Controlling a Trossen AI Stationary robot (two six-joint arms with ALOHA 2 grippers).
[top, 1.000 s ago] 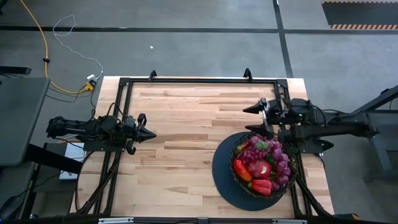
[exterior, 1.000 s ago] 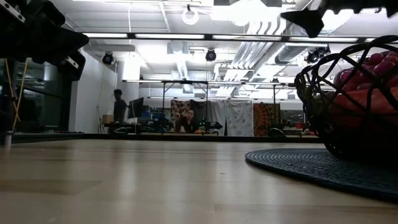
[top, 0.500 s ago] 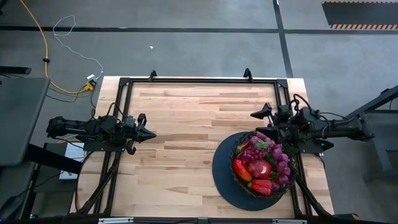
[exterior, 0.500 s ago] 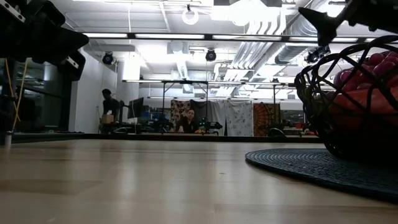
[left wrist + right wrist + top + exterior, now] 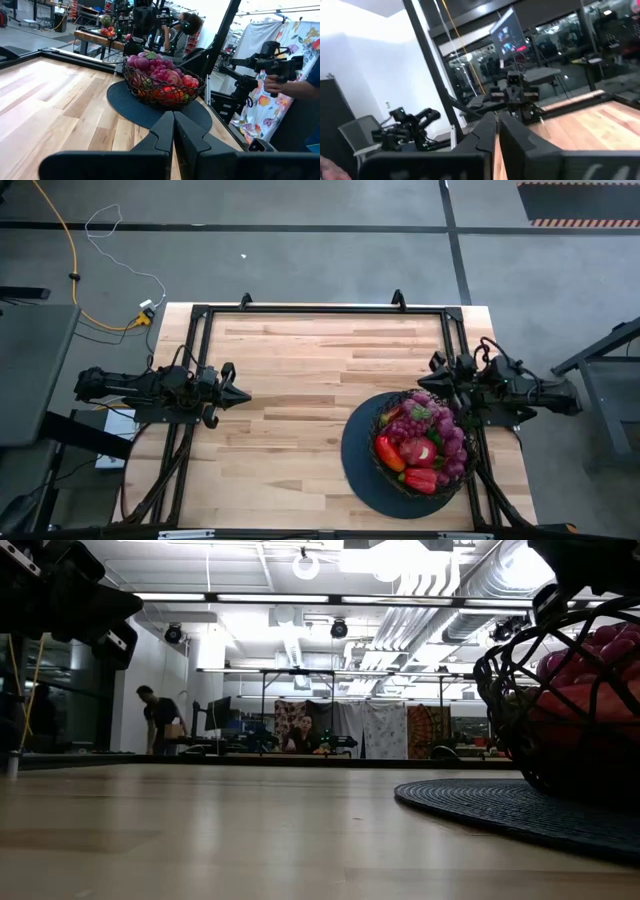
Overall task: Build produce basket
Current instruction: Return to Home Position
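- Two grippers are seen pressed shut, nothing held: the left gripper (image 5: 174, 117) is parked over the left edge of the table (image 5: 300, 380), the right gripper (image 5: 496, 118) at the right edge, just beyond the basket's far rim.
- The basket (image 5: 379, 430) is set on its mat (image 5: 355, 462), near right corner.
- Produce (image 5: 418, 448) is heaped inside: grapes (image 5: 452, 442), red peppers (image 5: 421, 478).

My left arm (image 5: 130, 388) and right arm (image 5: 520, 392) are black, jointed, with thin cables (image 5: 487, 342); my left gripper (image 5: 173, 116) has dark pointed fingers (image 5: 160, 137).
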